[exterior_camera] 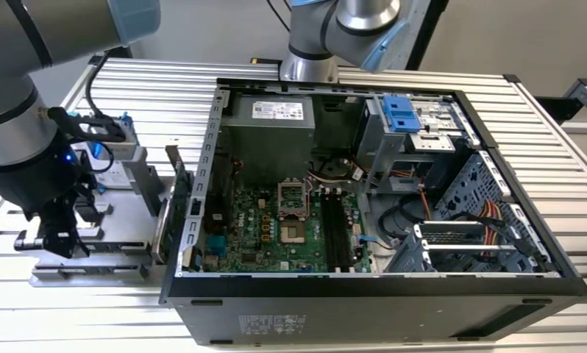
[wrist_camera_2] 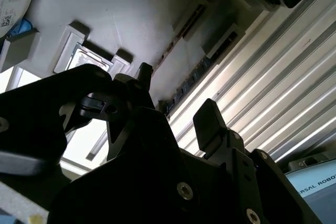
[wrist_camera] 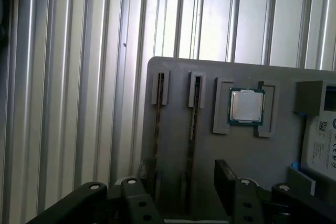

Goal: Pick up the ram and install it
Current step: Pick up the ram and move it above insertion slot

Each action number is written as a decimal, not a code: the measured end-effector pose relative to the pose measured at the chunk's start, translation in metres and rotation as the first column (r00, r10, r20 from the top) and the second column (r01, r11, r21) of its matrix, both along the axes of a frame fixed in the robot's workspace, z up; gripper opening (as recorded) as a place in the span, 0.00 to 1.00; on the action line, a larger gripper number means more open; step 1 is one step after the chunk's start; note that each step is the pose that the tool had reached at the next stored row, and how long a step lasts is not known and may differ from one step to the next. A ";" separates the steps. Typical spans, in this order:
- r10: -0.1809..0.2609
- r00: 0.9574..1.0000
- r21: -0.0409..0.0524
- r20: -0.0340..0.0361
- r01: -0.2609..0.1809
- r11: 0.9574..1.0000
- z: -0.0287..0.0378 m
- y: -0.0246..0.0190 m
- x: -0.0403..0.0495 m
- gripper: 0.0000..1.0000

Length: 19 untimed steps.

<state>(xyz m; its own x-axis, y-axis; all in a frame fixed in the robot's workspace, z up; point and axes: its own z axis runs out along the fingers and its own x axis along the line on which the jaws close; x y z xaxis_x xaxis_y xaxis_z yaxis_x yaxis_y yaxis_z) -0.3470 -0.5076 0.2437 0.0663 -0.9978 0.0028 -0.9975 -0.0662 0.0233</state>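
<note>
The table point(wrist_camera: 68, 77) is ribbed bare metal, silvery with a soft sheen. The tray point(wrist_camera: 210, 156) on it looks like smooth, matt grey plastic and holds a processor point(wrist_camera: 245, 106) with a pale, faintly shiny metal lid. The gripper point(wrist_camera: 184, 184) is matt black, and the computer case point(exterior_camera: 372, 309) has dull black painted sides.

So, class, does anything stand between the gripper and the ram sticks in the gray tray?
Nothing visible does: the open gripper hangs directly above the two ram sticks in the gray tray's slots, open air between.
</note>
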 end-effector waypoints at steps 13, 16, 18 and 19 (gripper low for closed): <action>0.000 1.000 0.000 0.000 0.000 1.000 -0.0077 -0.0167 -0.0001 1.00; 0.000 1.000 0.000 0.000 0.000 1.000 -0.0106 -0.0173 -0.0001 1.00; 0.000 1.000 0.000 0.000 0.000 1.000 -0.0125 -0.0181 0.0000 1.00; 0.000 1.000 0.000 0.000 0.000 1.000 -0.0134 -0.0186 -0.0001 1.00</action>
